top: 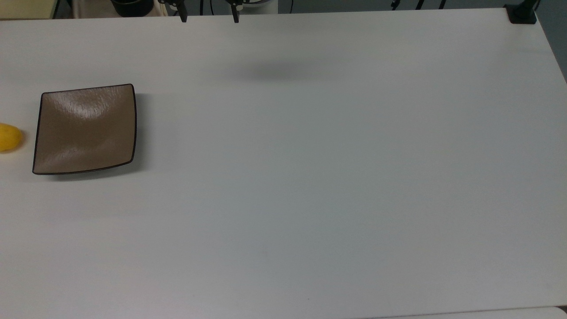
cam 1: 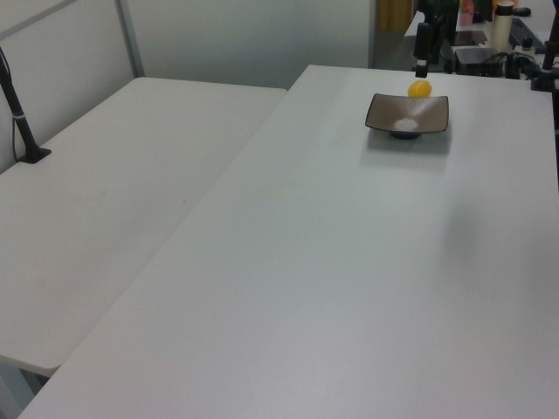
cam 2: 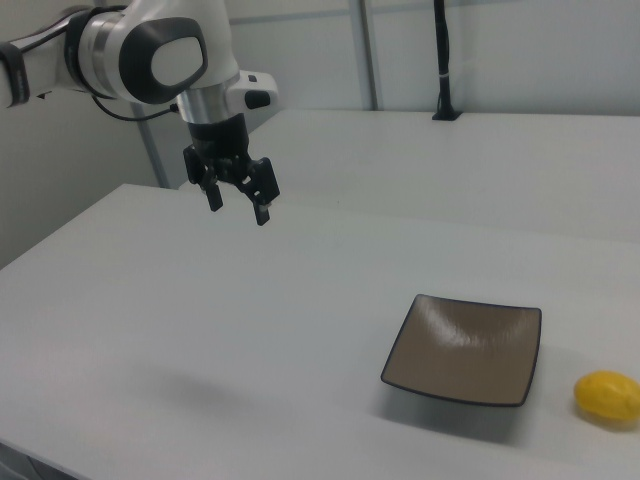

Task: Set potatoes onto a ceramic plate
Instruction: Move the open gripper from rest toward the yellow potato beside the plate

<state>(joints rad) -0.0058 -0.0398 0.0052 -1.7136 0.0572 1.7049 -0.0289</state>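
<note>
The gripper (cam 2: 239,202) hung high above the bare table (cam 2: 200,330) with its fingers spread and nothing between them, and the potato (cam 2: 608,397) lay well apart from it, off toward the right view's lower right, beyond the plate (cam 2: 465,349), which sat between the two. The potato rested on the table just beside the plate's right edge in the right view, not touching it, its long axis seemingly running about left to right there. It looked smooth, bright yellow and oval, and the square glossy brown plate was empty.
</note>
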